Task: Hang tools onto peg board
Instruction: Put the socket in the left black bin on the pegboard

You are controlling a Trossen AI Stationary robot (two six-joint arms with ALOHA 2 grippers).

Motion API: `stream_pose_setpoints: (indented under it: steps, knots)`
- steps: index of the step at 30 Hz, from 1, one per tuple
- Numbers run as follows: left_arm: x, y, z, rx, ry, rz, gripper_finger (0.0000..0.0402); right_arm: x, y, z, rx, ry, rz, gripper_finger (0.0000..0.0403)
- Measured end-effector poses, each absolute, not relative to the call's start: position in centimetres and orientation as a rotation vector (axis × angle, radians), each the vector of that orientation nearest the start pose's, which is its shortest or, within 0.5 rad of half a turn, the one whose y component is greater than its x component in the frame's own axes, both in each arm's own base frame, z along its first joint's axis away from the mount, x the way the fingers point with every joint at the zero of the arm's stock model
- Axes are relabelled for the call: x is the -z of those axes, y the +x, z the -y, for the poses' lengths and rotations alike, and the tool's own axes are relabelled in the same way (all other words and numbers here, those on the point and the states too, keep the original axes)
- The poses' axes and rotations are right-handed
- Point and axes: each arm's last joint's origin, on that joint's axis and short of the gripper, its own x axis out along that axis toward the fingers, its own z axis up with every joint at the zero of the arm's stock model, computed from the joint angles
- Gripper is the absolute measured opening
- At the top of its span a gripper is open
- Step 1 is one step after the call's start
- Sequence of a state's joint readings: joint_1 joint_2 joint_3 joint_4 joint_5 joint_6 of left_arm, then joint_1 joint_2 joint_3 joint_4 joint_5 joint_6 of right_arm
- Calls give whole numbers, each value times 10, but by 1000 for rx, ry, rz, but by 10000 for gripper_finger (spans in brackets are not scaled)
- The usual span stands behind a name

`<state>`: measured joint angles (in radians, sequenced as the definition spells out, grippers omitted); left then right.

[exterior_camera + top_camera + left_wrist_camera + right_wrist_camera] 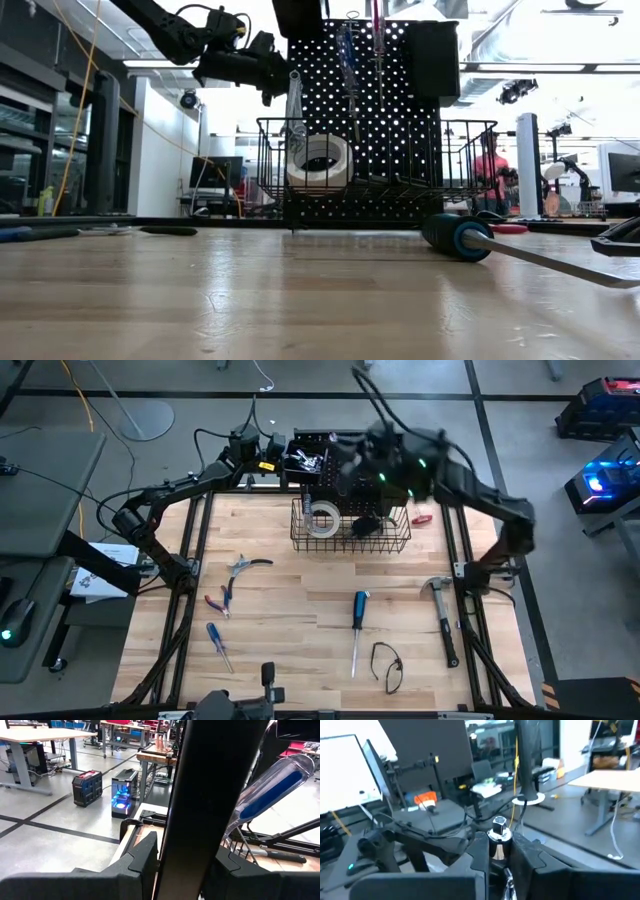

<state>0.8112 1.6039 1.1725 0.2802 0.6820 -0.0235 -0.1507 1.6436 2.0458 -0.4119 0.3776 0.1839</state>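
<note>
The black peg board (380,110) stands at the table's far edge with a wire basket (350,528) on its front; a white tape roll (320,160) lies in the basket, and a blue-handled screwdriver (272,790) hangs on the board. My left gripper (272,458) is shut on the board's left edge. My right gripper (352,460), blurred, is raised over the board and shut on a silver wrench (498,834). On the table lie pliers (245,565), red-handled pliers (220,600), two blue screwdrivers (358,615) (215,645) and a hammer (442,615). My left gripper pinches the peg board's upright left edge (200,820) between its two fingers (142,860), coming at it about level from the table's left side. The board stands upright on the table. My right gripper pinches the silver wrench between its fingers (480,852); its round end (499,826) sticks up past the fingertips. The wrench is lifted clear of the table.
A black looped object (387,665) lies near the front edge and a small red item (422,517) lies right of the basket. Black frame rails (190,560) run along both table sides. The middle of the wooden tabletop (300,610) has a blue screwdriver on it.
</note>
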Motion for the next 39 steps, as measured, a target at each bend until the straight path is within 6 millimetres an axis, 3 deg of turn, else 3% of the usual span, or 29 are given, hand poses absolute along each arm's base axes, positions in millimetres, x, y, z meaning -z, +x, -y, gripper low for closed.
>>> stream_pose_setpoints:
  steps: [7, 14, 18, 23, 27, 31, 35, 39]
  knots:
    - [-306, 265, -253, -141, -124, -110, 108, -507, 365, 96, 465, 253, -19, 104]
    - [-306, 265, -253, -143, -108, -111, 108, -498, 362, 100, 607, 265, -148, 187]
    - [-306, 265, -253, -143, -107, -111, 108, -511, 347, 90, 585, 247, -185, 217]
    - [-306, 265, -253, -147, -106, -111, 108, -507, 316, 50, 478, 338, -376, 222]
    - [-306, 265, -253, -147, -108, -113, 108, -471, 302, 8, 490, 444, -772, 222]
    - [-306, 265, -253, -147, -91, -113, 108, -418, 307, -38, 492, 521, -1073, 222]
    - [-306, 265, -253, -148, -89, -112, 108, -341, 304, -79, 460, 593, -1420, 222]
    - [-306, 265, -253, -148, -91, -112, 108, -259, 266, -107, 452, 548, -1874, 195]
